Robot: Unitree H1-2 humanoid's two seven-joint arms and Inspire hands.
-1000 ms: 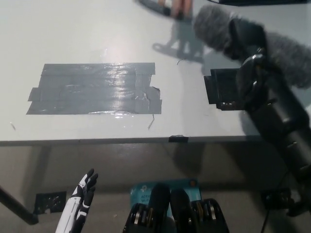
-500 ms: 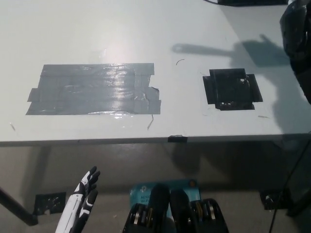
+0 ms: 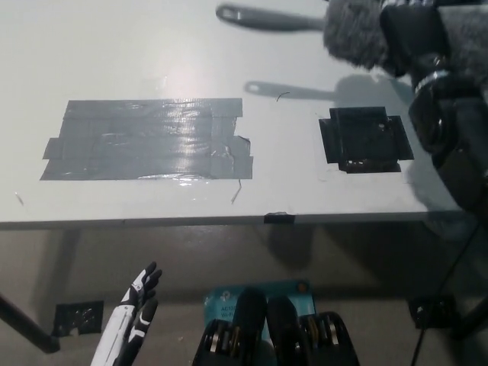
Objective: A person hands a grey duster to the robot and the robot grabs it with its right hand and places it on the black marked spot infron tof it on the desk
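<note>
Head view, steeply downward. The pale grey tabletop [image 3: 152, 46] fills the upper part of the scene, its front edge running across the middle. On it lies a broad patch of grey tape strips [image 3: 149, 139], well to the left of the black marked spot [image 3: 364, 139], a square of black tape near the tabletop's front right corner. The black right arm enters from the right edge, above and to the right of the black marked spot; its right robot hand [image 3: 415, 34] is wrapped around the grey duster [image 3: 357, 34], held up at the top right, beyond the far side of the spot and not on it. The duster's fluffy head shows on both sides of the hand, and its grey handle [image 3: 263, 17] points left across the top of the scene, casting a long shadow on the tabletop just left of the spot. The white left robot hand [image 3: 136, 313] rests low, below the tabletop's front edge and far left of the spot, fingers spread and holding nothing.
</note>
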